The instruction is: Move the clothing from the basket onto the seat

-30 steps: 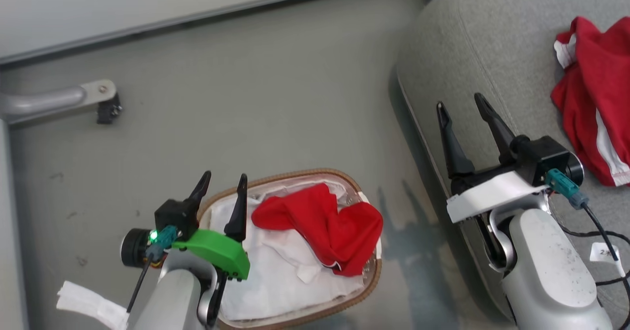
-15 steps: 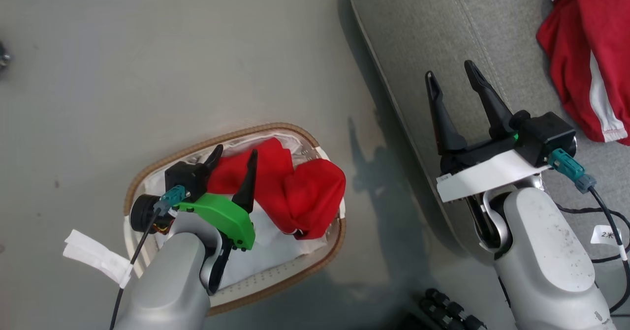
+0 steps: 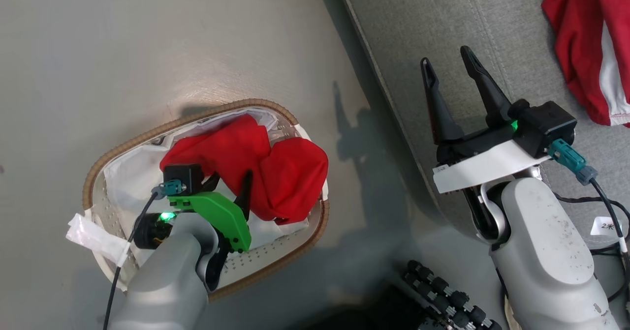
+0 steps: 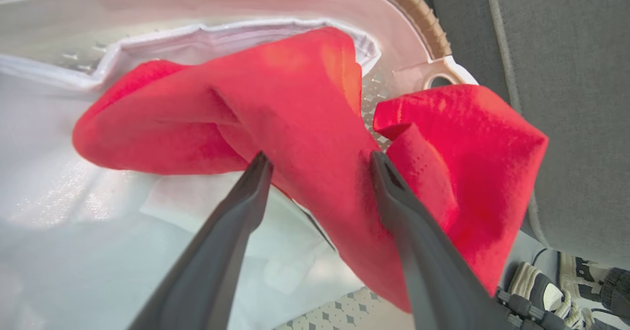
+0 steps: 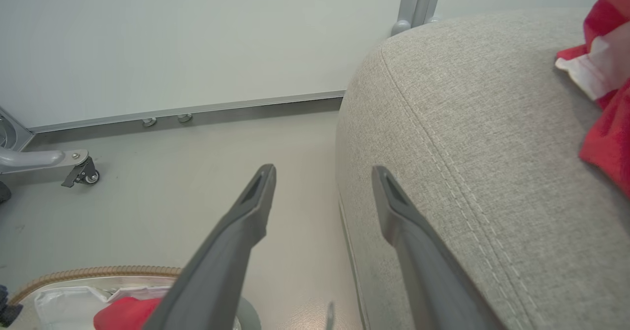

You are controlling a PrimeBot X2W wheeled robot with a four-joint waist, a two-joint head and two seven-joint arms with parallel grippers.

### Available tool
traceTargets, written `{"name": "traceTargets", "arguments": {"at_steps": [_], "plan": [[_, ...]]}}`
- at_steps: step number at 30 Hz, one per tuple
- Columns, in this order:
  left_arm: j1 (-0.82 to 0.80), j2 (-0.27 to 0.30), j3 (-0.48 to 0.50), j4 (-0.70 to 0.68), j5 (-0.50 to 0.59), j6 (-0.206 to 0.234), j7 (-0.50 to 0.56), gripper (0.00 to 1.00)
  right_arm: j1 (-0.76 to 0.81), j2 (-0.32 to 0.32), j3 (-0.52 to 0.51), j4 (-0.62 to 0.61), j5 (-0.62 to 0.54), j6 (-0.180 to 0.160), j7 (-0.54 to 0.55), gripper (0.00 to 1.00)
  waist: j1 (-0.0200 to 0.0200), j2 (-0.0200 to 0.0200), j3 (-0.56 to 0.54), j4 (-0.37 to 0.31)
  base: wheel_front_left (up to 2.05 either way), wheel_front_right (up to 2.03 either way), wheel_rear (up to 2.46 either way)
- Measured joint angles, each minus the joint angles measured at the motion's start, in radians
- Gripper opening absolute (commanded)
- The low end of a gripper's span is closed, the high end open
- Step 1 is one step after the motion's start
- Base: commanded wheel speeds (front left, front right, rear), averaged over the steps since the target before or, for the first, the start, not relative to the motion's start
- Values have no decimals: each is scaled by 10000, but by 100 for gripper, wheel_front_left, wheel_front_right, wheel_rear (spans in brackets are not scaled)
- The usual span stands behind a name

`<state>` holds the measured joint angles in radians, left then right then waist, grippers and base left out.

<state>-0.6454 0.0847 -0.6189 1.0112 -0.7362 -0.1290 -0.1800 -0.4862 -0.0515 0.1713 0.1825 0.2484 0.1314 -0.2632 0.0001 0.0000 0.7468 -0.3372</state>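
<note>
A red piece of clothing (image 3: 275, 172) lies bunched in the basket (image 3: 147, 133) on the floor, on top of the white liner (image 3: 125, 172). My left gripper (image 3: 229, 180) is down inside the basket and open. In the left wrist view its two fingers straddle a fold of the red clothing (image 4: 305, 113), beside the basket rim (image 4: 418, 15). My right gripper (image 3: 445, 57) hangs open and empty over the left edge of the grey seat (image 3: 418, 25). A second red piece with a white stripe (image 3: 585, 49) lies on the seat (image 5: 467, 148), right of the right gripper (image 5: 323, 168).
Black-and-white and beige lace-up shoes (image 3: 443, 295) stand on the floor past the near end of the seat. A grey caster leg (image 5: 78, 170) and a wall with a metal baseboard (image 5: 197, 111) lie ahead. A black cable with a white tag (image 3: 608, 226) trails over the seat.
The head camera has tipped down and shifted. My left gripper has moved from the basket's left rim down into the basket, over the red clothing. The right gripper stays open over the seat's edge.
</note>
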Motion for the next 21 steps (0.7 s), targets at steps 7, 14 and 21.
{"name": "traceTargets", "arguments": {"at_steps": [7,14,21], "plan": [[-315,75,-543,167,-813,0,-127,100,-181,2,38,-71,-15,0,0,100,0,0,260,61,0,0,0],[-762,205,-1425,242,-1252,0,-242,100,-236,2,44,-161,-33,0,0,100,0,0,500,113,0,0,0],[-944,257,-2186,351,-1655,0,-316,47,-360,2,96,-113,2,0,0,100,-1,0,571,92,0,0,0]]}}
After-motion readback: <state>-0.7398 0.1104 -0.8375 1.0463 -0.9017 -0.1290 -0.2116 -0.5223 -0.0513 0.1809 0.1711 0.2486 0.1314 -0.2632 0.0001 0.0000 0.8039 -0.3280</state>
